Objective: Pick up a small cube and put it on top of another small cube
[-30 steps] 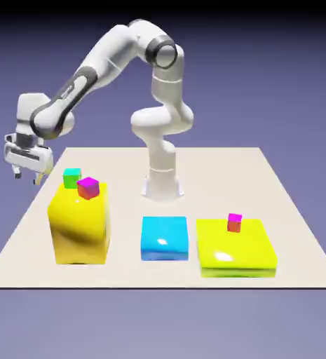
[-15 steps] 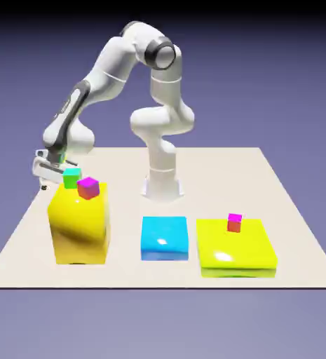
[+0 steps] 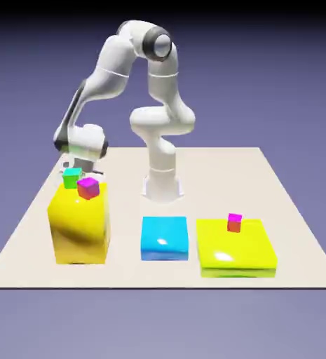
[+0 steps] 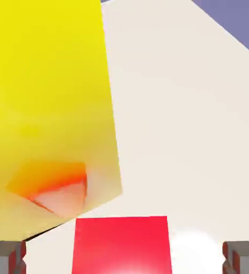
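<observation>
Lining up on the red cube (image 4: 122, 246) is my job now: it lies straight ahead of my gripper (image 4: 125, 257), between the lines of my two fingertips, with bare tabletop (image 4: 185, 134) showing to either side. My gripper stands wide open and holds nothing. The cube's visible face looks nearly square, so I see no long axis to favour; its side edges run roughly across my closing direction, so I judge little or no twist is needed. The tall yellow block (image 3: 80, 228) stands close by and could catch me. The exterior view hides the red cube but shows the green cube (image 3: 72, 178) on that block's top.
</observation>
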### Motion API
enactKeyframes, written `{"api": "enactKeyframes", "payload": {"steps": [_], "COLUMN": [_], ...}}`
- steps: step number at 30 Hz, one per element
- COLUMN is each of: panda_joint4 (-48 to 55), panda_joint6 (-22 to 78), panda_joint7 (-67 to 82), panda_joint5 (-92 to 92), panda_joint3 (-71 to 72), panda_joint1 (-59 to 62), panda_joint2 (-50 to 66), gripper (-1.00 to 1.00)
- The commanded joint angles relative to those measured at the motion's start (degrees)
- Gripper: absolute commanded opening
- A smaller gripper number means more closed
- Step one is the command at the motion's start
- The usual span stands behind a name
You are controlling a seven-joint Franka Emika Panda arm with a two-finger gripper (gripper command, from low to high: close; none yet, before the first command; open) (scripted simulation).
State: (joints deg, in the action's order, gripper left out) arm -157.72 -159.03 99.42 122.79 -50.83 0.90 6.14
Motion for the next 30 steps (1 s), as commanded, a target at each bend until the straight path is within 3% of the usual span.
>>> {"api": "enactKeyframes", "payload": {"steps": [1,11,12,23,30], "panda_joint4": [0.00,6.32,6.32,0.00,2.20], "panda_joint6": [0.00,13.27,13.27,0.00,3.07], "panda_joint7": [0.01,-0.39,-0.39,0.01,-5.66], "panda_joint5": [0.00,9.11,9.11,0.00,-12.98], "panda_joint3": [0.00,7.61,7.61,0.00,6.23], "panda_joint1": [0.02,3.78,3.78,0.02,5.95], "panda_joint2": [0.00,19.71,19.71,0.00,2.10], "gripper": [0.00,0.00,-1.00,-1.00,-1.00]}}
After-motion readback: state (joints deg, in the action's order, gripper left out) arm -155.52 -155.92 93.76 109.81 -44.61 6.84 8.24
